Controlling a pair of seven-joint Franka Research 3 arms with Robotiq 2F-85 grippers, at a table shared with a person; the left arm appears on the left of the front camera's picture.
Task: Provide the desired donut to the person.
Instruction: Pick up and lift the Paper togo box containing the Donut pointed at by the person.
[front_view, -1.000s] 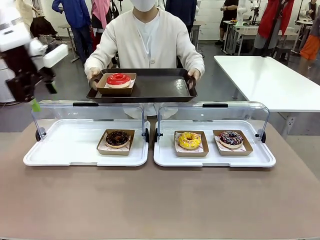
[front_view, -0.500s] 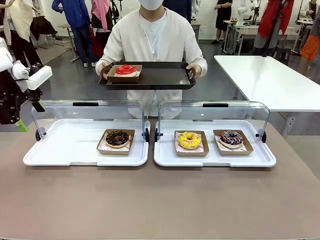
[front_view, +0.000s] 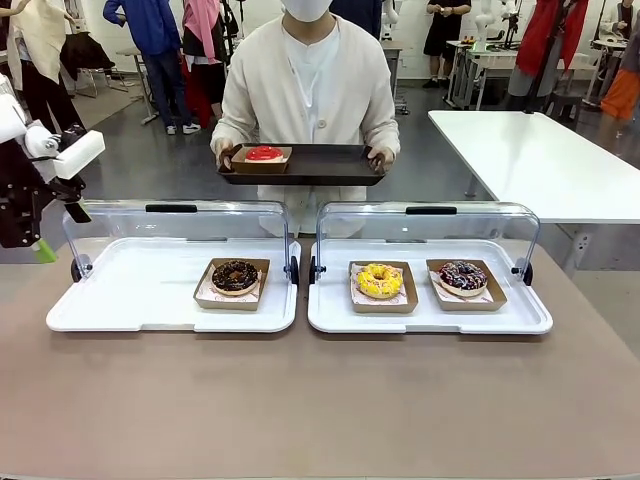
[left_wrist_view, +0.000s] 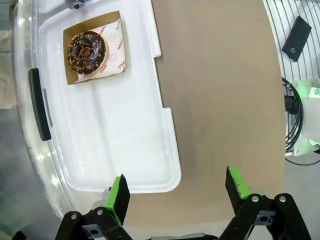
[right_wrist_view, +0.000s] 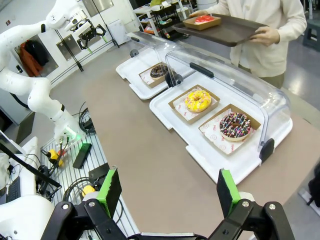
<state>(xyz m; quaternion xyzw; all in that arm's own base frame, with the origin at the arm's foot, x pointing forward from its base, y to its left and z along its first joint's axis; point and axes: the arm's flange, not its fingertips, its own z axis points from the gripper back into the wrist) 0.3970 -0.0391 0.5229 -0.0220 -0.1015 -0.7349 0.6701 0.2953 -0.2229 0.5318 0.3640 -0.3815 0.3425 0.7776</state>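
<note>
**Red donut on the person's tray, both claws wide open and empty**

The red donut (front_view: 264, 153) is sat at the left end of the dark tray (front_view: 320, 165), held by both ends by the person (front_view: 310, 80), back from the table's (front_view: 320, 400) far edge. The chocolate donut (front_view: 235, 275) is parked at the right end of the left white tray (front_view: 130, 300); the rest of that tray is bare. A wide bare strip of table is left in front. The left claw (left_wrist_view: 177, 187) is held high off the table's left side and the right claw (right_wrist_view: 168, 187) high above its right, jaws spread wide, nothing gripped.
</note>
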